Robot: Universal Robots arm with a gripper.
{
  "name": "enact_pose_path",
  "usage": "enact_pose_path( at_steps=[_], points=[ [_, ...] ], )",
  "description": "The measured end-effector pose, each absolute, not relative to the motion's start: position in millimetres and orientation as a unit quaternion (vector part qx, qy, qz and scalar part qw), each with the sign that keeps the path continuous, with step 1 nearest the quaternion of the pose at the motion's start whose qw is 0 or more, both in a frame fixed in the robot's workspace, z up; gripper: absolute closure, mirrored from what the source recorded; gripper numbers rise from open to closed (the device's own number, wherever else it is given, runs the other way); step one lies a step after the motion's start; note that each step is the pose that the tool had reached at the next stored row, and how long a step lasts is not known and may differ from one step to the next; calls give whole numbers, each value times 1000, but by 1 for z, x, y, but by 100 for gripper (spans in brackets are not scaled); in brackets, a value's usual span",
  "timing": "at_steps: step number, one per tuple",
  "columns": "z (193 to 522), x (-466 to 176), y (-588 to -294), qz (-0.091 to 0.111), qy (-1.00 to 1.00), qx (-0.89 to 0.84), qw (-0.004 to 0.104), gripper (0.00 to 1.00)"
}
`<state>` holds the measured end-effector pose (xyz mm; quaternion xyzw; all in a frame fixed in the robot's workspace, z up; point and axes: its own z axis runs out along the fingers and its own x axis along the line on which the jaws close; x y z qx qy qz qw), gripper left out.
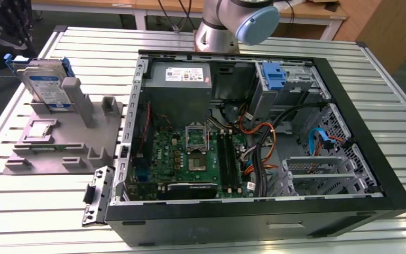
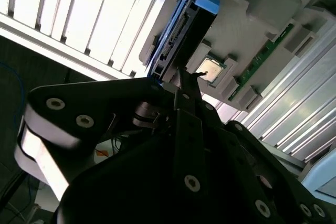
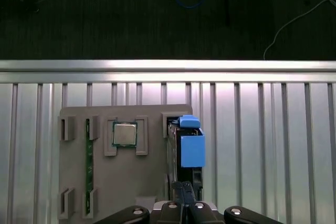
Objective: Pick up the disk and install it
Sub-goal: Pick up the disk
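The disk (image 1: 44,84) stands on edge in a grey holder (image 1: 55,143) at the exterior view's left, silver with a white-and-blue label and a blue bracket. Both wrist views show it edge-on, the disk (image 3: 190,148) with its blue bracket uppermost, the disk (image 2: 181,35) slotted into the holder (image 2: 252,30). My gripper (image 3: 182,187) hovers just over the disk's near end, apart from it, its two black fingers pressed together with nothing between them. The gripper (image 2: 184,77) points at the disk's edge. In the exterior view the gripper (image 1: 2,32) hangs dark above and behind the disk.
The holder (image 3: 121,182) also carries a processor chip (image 3: 125,134) and a green memory stick (image 3: 89,166). The open computer case (image 1: 372,174) lies at the exterior view's right, with a blue-handled drive bay (image 1: 275,76), a grey power supply (image 1: 182,74) and a metal cage (image 1: 323,169). The slatted table's edge (image 3: 168,66) is near.
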<state>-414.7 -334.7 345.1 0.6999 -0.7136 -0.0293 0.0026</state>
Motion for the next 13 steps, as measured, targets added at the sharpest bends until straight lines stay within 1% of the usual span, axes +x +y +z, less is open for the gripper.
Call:
enact_pose_path(
  at_steps=[13],
  points=[
    [341, -414, -334, -29, -714, 700, 3, 90]
  ],
)
